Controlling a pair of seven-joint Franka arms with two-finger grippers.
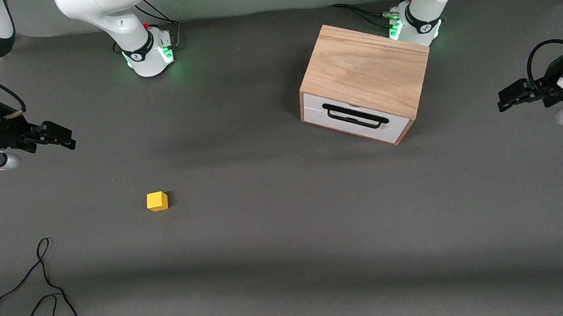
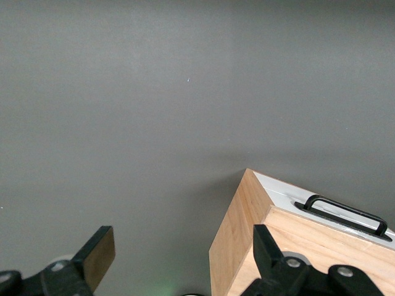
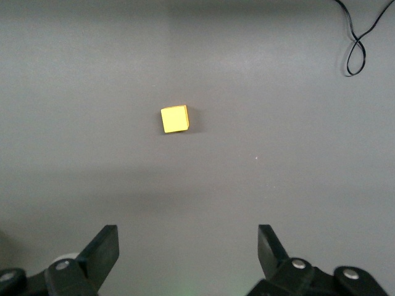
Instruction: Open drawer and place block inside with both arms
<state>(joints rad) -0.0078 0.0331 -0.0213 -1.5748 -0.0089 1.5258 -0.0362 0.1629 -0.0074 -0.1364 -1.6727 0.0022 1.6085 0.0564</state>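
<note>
Sitting shut in its box [image 1: 367, 67], the drawer [image 1: 358, 119] hides its contents. The block [image 1: 157, 201] lies on the table [image 1: 287, 237], nearer the camera, toward the right arm's end. Left gripper [image 1: 503, 102] and right gripper [image 1: 69, 139] hover with jaws spread, empty.

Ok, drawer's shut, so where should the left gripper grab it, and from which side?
Take the black wire handle on the drawer's white front, coming at that front face. The bar stands off the panel, leaving room for a finger. The left gripper is open.
</note>
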